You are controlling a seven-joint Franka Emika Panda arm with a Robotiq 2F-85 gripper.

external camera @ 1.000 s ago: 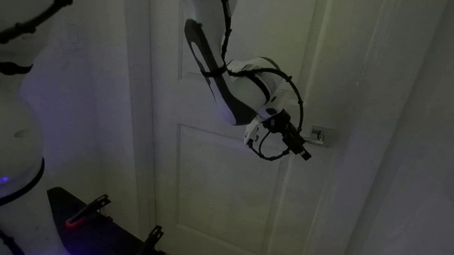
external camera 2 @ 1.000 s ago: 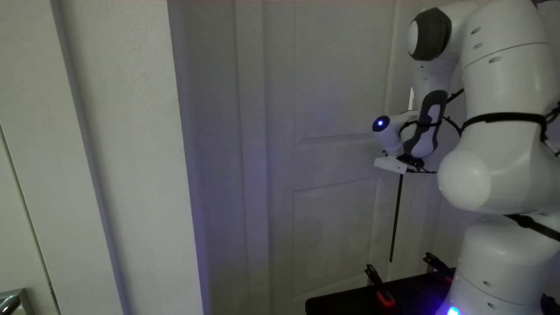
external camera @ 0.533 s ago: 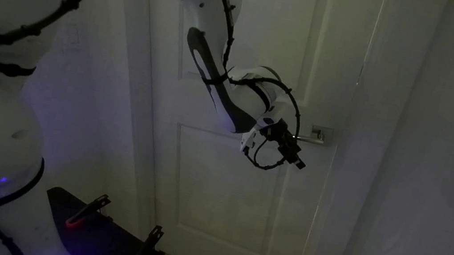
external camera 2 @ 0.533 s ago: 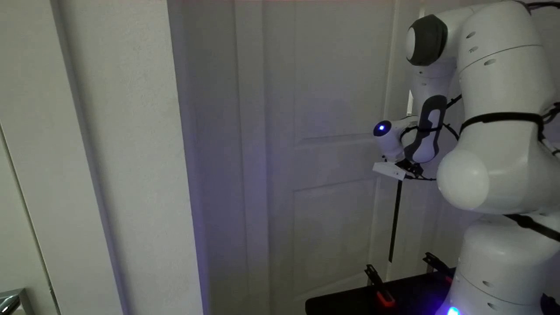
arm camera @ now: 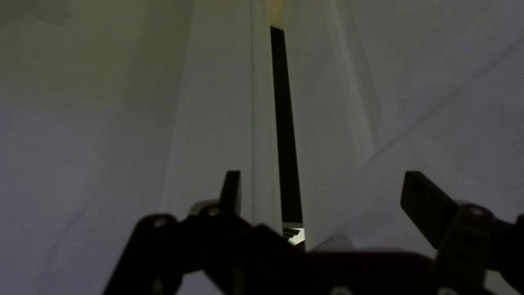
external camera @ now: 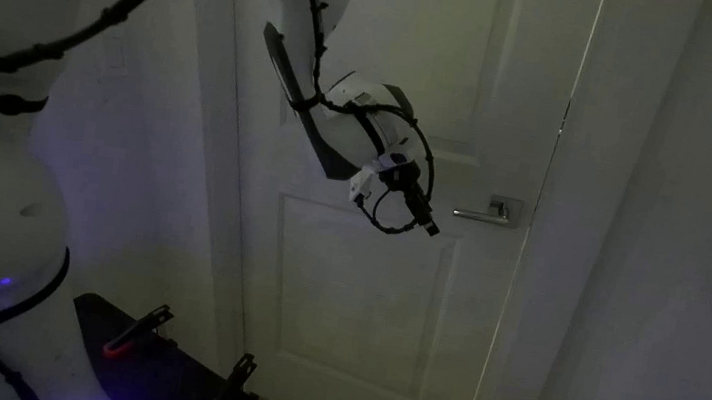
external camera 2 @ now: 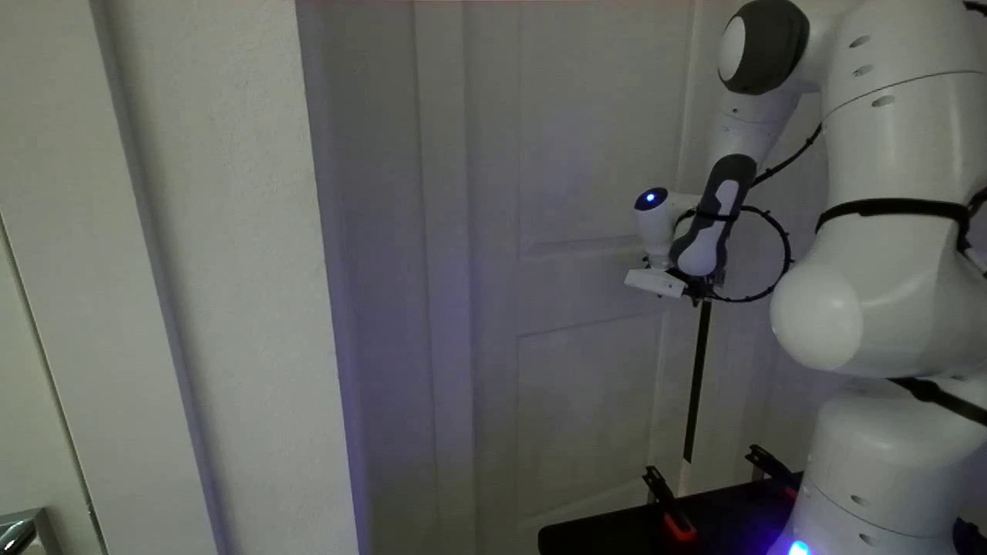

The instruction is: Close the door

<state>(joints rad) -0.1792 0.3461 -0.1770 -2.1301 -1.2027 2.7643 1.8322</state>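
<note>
Upper right in the dim wrist view, the door seemed not quite closed. Below, the gripper gaped empty.

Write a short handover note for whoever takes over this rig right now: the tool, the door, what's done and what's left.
Tool: open, holding nothing; in an exterior view it is clear of the silver lever handle.
White panelled door: slightly ajar; the wrist view shows a narrow dark gap between it and the door frame.
Done: the door stands near its frame, but is not closed.
Left: bring it home until the gap is gone, probably working at the handle side. Whether that takes a push or a pull, I can't tell from here.
</note>
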